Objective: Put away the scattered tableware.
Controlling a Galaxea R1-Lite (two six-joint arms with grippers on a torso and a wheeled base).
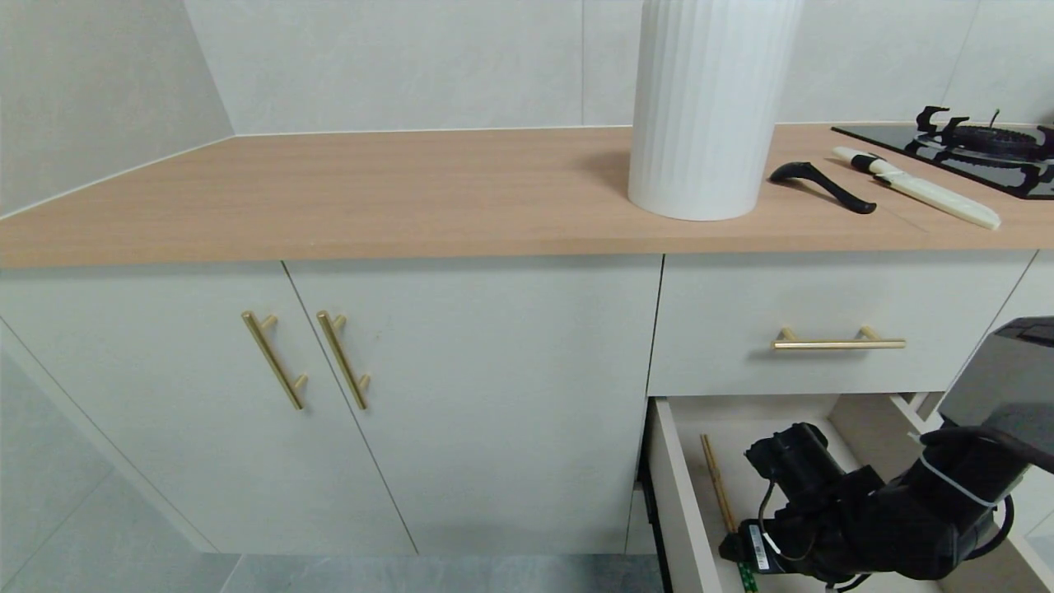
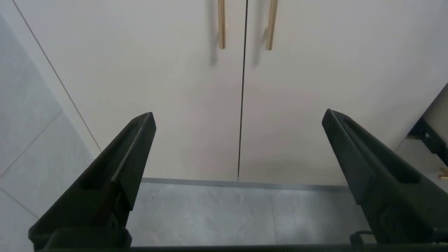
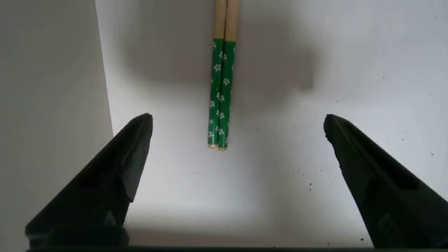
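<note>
A pair of wooden chopsticks [image 3: 221, 77] with green flowered ends lies on the white floor of the open lower drawer [image 1: 683, 494]; in the head view the chopsticks [image 1: 718, 482] run along the drawer's left wall. My right gripper [image 3: 234, 150] hangs open just above them, holding nothing, its arm inside the drawer. On the counter at the right lie a black-handled utensil [image 1: 823, 186] and a cream knife [image 1: 922, 186]. My left gripper [image 2: 238, 161] stands open in front of the double cabinet doors [image 2: 241, 91], low near the floor, with nothing in it.
A tall white ribbed canister [image 1: 706, 103] stands on the wooden counter [image 1: 346, 189]. A black gas hob [image 1: 980, 148] sits at the far right. A shut drawer with a brass handle [image 1: 838, 342] is directly above the open one.
</note>
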